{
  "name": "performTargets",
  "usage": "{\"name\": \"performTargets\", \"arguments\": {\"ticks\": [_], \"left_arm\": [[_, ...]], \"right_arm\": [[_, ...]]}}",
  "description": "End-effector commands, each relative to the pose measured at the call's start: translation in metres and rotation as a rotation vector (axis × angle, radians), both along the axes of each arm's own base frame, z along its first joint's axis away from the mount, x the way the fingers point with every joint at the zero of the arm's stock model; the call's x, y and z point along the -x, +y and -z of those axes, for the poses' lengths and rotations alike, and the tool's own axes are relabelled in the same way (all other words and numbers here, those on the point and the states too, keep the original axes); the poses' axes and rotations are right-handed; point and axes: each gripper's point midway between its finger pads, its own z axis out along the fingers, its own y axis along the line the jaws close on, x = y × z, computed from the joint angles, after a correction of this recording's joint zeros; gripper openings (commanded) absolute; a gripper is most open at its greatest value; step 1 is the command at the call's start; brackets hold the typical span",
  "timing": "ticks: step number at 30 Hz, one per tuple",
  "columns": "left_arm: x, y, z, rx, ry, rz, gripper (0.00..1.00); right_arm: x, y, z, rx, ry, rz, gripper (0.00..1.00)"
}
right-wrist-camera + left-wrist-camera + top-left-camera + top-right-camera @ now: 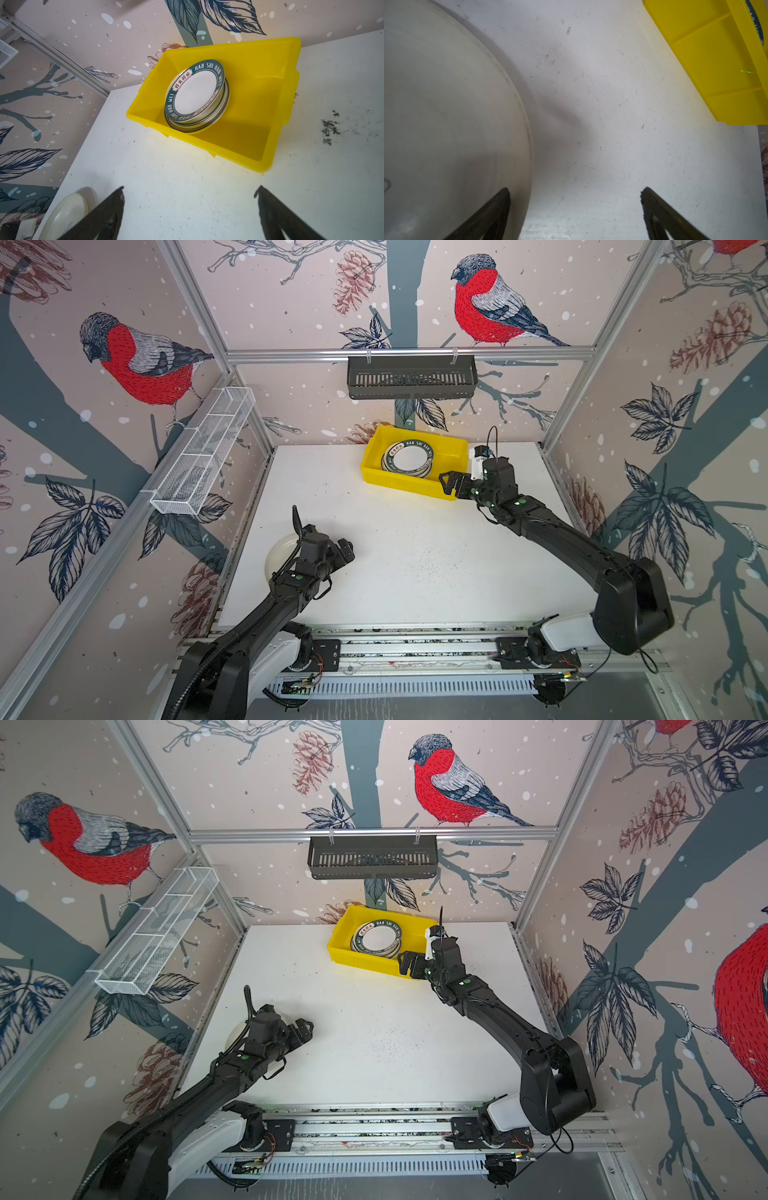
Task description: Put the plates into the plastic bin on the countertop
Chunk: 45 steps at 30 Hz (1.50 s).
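The yellow plastic bin [451, 450] [361, 963] stands at the back of the white countertop [415, 564]. A stack of teal-rimmed plates [408, 459] [378, 939] [195, 93] lies in its left half. My right gripper [449, 483] [190, 192] hovers open and empty beside the bin's near right corner. A plain cream plate [279, 556] [446, 114] lies at the countertop's left edge, partly hidden under my left arm. My left gripper [347, 549] [575, 193] is open just right of it, one finger over the plate's rim, the other over bare countertop.
A dark slotted basket [411, 377] hangs on the back wall above the bin. A white wire mesh tray [203, 452] is fixed along the left wall. Aluminium rails [415, 649] carry both arm bases at the front. Black specks [330, 128] mark the countertop.
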Motion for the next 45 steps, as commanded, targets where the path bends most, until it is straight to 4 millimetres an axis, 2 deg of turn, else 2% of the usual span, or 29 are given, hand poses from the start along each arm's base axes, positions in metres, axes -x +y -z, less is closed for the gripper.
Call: {"name": "performTargets", "arguments": {"ticks": [1, 8, 13, 20, 21, 24, 28, 31, 36, 41, 45], "left_arm": [[-0.017, -0.024, -0.019, 0.077, -0.081, 0.1, 0.97], [-0.027, -0.067, -0.025, 0.171, -0.111, 0.23, 0.97], [-0.041, -0.105, -0.033, 0.184, -0.126, 0.362, 0.97], [-0.052, -0.16, -0.034, 0.302, -0.146, 0.535, 0.94], [-0.053, -0.166, -0.036, 0.324, -0.145, 0.554, 0.93], [-0.056, -0.172, -0.04, 0.357, -0.144, 0.569, 0.92], [-0.061, -0.157, -0.037, 0.218, -0.117, 0.532, 0.92], [-0.06, -0.136, -0.047, 0.09, -0.124, 0.489, 0.93], [-0.054, -0.076, -0.053, -0.081, -0.064, 0.27, 0.92], [-0.041, -0.022, -0.036, -0.123, -0.005, 0.12, 0.86], [-0.027, 0.009, -0.016, -0.17, 0.065, 0.038, 0.76]], "right_arm": [[0.001, -0.003, -0.002, -0.014, -0.018, 0.021, 0.99], [0.01, -0.011, 0.017, -0.027, 0.03, 0.067, 0.99], [0.022, -0.019, 0.014, -0.04, 0.018, 0.088, 0.99], [0.031, -0.038, 0.01, -0.034, 0.002, 0.158, 0.99], [0.033, -0.04, 0.005, -0.042, -0.01, 0.165, 0.99], [0.036, -0.039, 0.007, -0.041, 0.001, 0.148, 0.99], [0.043, -0.029, 0.021, -0.06, 0.048, 0.098, 0.99], [0.052, -0.018, 0.025, -0.111, 0.064, 0.049, 0.99], [0.06, 0.006, 0.028, -0.142, 0.075, -0.022, 0.99], [0.067, 0.036, 0.047, -0.116, 0.123, -0.093, 0.99], [0.07, 0.052, 0.06, -0.099, 0.161, -0.133, 0.99]]}}
